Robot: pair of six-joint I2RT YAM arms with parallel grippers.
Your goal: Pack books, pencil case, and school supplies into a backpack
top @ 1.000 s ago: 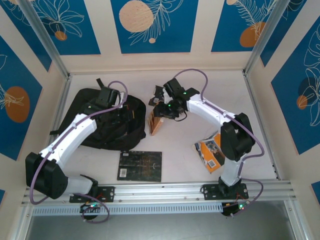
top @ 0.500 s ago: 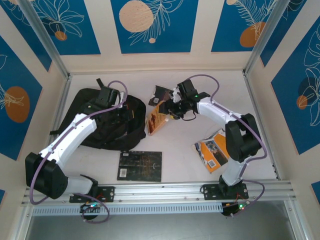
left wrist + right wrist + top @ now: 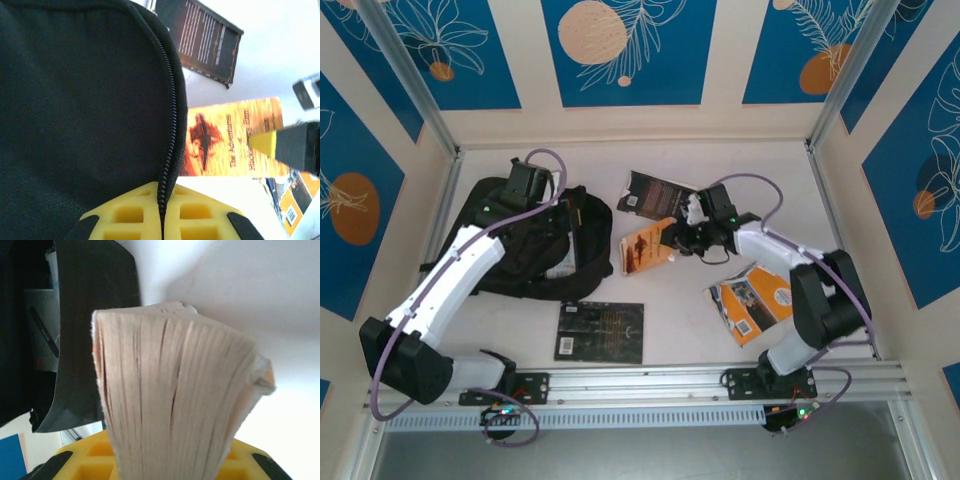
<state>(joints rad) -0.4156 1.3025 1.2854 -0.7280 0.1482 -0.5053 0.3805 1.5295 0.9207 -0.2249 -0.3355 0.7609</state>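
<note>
The black backpack (image 3: 515, 250) lies at the left, and my left gripper (image 3: 555, 205) is shut on its zip edge (image 3: 167, 150). The yellow pads (image 3: 135, 215) pinch the zipper between them. My right gripper (image 3: 685, 238) is shut on the orange-and-black book (image 3: 648, 246), held by its right edge just right of the backpack; its page edges (image 3: 175, 390) stand between the jaws. A black book with gold patterning (image 3: 601, 331) lies near the front. An orange-and-white book (image 3: 752, 300) lies at the right. The pencil case is hidden.
A dark paperback (image 3: 660, 192) lies behind the held book, face down with text showing (image 3: 205, 40). Something pale (image 3: 558, 265) shows at the backpack's opening. The right arm's finger (image 3: 295, 145) reaches over the orange book. Tall walls ring the table.
My right gripper has carried the orange-and-black book rightward and laid it flatter, closing further on it. The dark paperback behind is now uncovered. The left gripper has lifted the zip edge slightly backward.
</note>
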